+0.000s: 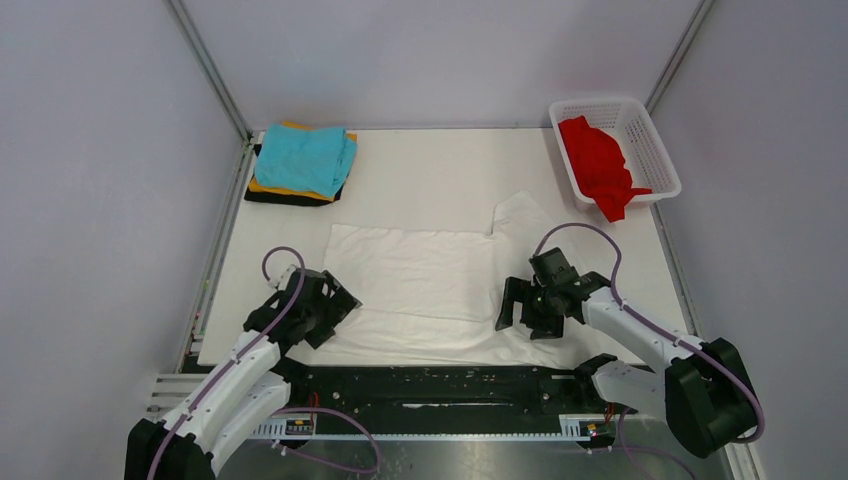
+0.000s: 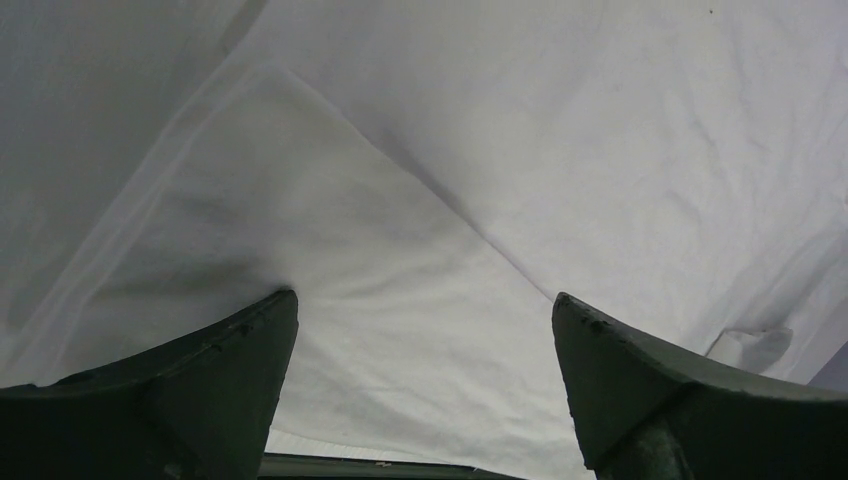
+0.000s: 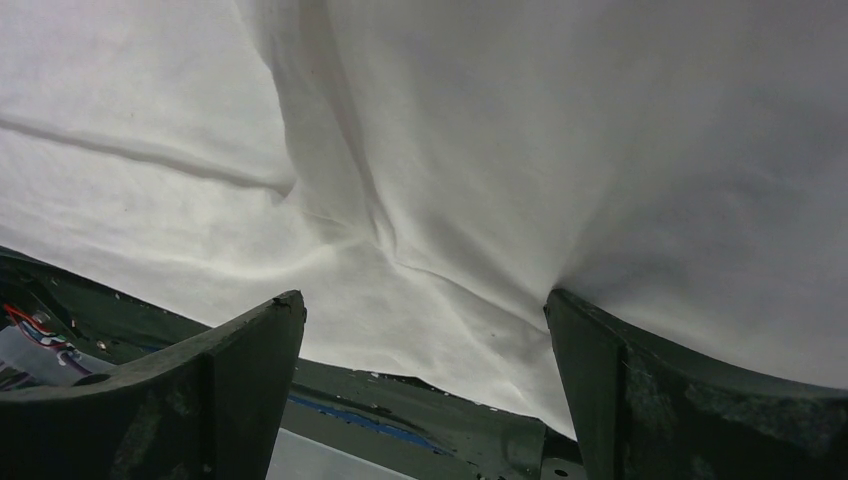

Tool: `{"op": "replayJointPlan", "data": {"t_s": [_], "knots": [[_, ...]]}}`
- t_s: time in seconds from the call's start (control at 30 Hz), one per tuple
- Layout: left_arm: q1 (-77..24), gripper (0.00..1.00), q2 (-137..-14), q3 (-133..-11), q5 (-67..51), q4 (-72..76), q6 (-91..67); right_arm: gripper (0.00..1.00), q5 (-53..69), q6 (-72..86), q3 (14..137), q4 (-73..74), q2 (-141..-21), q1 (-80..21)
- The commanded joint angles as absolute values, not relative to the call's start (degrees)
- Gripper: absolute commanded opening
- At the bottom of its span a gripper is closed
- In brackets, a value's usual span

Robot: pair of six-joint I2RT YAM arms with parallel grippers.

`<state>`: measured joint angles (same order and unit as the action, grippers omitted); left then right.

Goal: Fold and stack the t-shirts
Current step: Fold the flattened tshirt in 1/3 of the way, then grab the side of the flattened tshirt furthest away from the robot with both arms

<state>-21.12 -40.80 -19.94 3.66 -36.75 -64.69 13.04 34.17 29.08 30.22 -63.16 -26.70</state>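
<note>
A large white t-shirt [image 1: 420,275] lies spread on the table, its near hem at the front edge. My left gripper [image 1: 330,310] is open, its fingertips pressing on the shirt's near left corner [image 2: 420,330]. My right gripper [image 1: 522,312] is open over the shirt's near right edge [image 3: 430,290]; the cloth there is wrinkled. A folded stack sits at the back left: teal t-shirt [image 1: 307,158] on top, orange [image 1: 270,187] and black [image 1: 290,199] beneath. A red t-shirt [image 1: 598,165] lies crumpled in the basket.
A white plastic mesh basket [image 1: 655,150] stands at the back right, the red shirt hanging over its near rim. The black rail [image 1: 440,380] of the arm bases runs along the table's near edge and shows in the right wrist view [image 3: 400,400].
</note>
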Motion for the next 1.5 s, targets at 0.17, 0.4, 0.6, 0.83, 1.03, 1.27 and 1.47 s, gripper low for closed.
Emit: {"op": "replayJointPlan", "data": {"t_s": [0.17,0.4,0.6,0.83,1.03,1.27,1.47], "knots": [[-21.4,0.99,-39.9,-20.1,6.1,-42.4,-66.4,0.99,8.9,31.2,32.7,33.1,-64.4,-27.2],[-21.4,0.99,-38.6,-23.5,6.8,-45.1,-65.9,1.0,6.0,27.9,37.9,33.5,-64.8,-27.2],[-21.3,0.99,-41.2,-32.3,13.6,-45.1,-62.1,0.99,2.3,25.7,43.4,33.1,-63.9,-26.7],[-13.3,0.99,-59.3,-46.1,19.7,-38.1,-49.8,0.99,1.5,24.6,47.7,27.4,-65.7,-23.1],[-5.8,0.97,-79.4,-58.4,16.1,-30.2,-41.8,1.0,1.8,23.2,49.0,24.2,-68.3,-22.7],[-5.3,0.78,-102.3,-74.1,16.4,-34.5,-38.0,1.0,1.3,22.0,48.1,24.2,-69.4,-21.7],[-5.3,0.64,-110.2,-78.6,17.3,-36.8,-39.1,1.0,0.3,21.6,47.8,24.2,-69.2,-21.0]]}}
